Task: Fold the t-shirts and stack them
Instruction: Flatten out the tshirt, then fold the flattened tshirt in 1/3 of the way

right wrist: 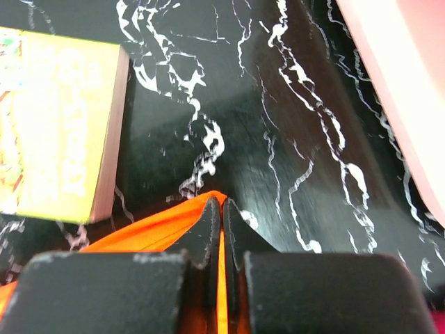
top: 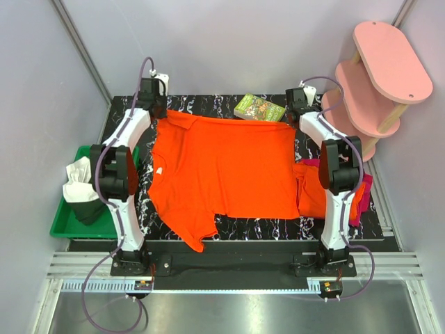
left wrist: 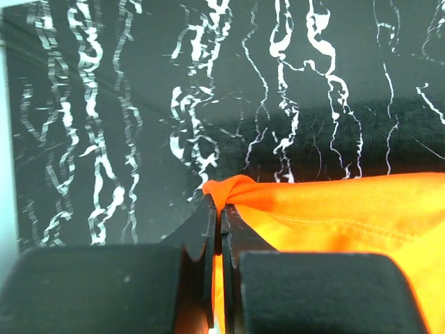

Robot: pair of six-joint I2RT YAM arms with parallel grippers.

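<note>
Black white-veined table [top: 278, 226], grey walls around it. Orange t-shirt [top: 222, 167] lies spread flat mid-table, and both arms reach to its far edge.

Left claw [top: 158, 113] is pressed together on the shirt's far-left corner. Right claw [top: 295, 117] is pressed together on the far-right corner. From both claws the cloth runs back toward the arm bases, with one sleeve hanging over the near table edge on the left-claw side.

Second heap of shirts [top: 311, 191], orange with magenta-red showing, sits under the right arm, behind the right claw and touching the spread shirt's edge.

Top view:
- Full shirt outline.
- Green tray [top: 66, 226] well off to the outer side of the left claw, on the table, holding a white cloth [top: 78, 179].
- Book [top: 259, 108] just beside the right claw, toward the left claw.
- Pink shelf [top: 379, 76] on the right claw's outer side.

Left wrist: left claw [left wrist: 217, 209] has no gap, and an orange fold [left wrist: 233, 189] bunches out at the tips. Bare table beyond.

Right wrist: right claw [right wrist: 222, 209] is closed, with a thin orange edge [right wrist: 160, 226] between the fingers. The book [right wrist: 55, 125] is close on one side and the pink shelf [right wrist: 403, 83] on the other. The heap shows only as a sliver of magenta in the bottom corner.
</note>
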